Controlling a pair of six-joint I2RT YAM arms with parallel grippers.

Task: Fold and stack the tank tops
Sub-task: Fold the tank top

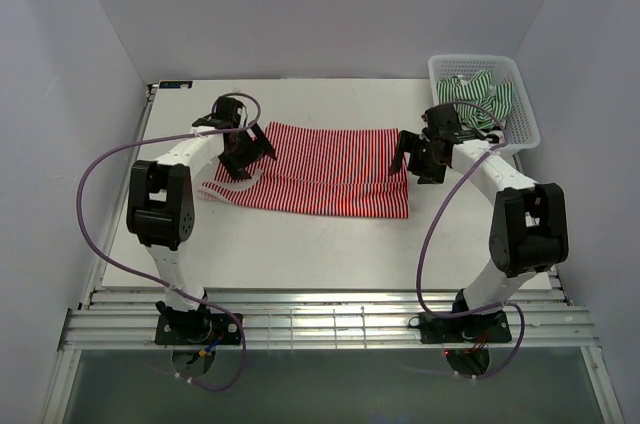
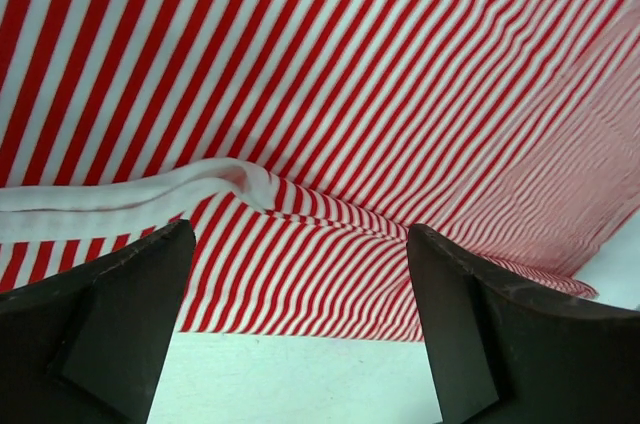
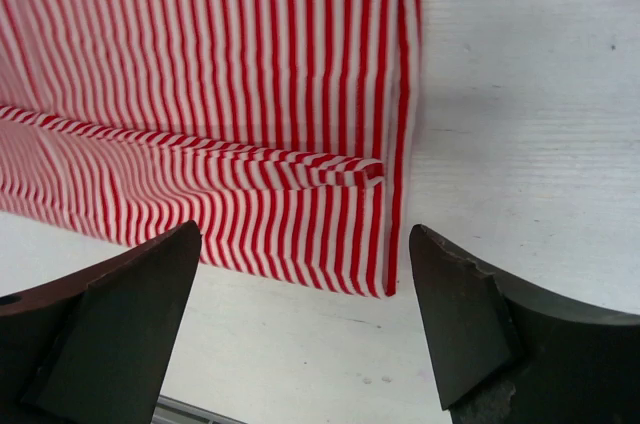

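Left and right jaws sit wide open and empty over the soft red-and-white striped cloth tank top (image 1: 330, 169); reckon a careless lift-off could snag its loose fold undone.

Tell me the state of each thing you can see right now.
red-and-white tank top: folded over, lying flat, ungripped.
basket: upright, far right corner.
green-and-white tank top: crumpled inside the basket.
left gripper: open, over the red top's left end.
right gripper: open, over its right end.
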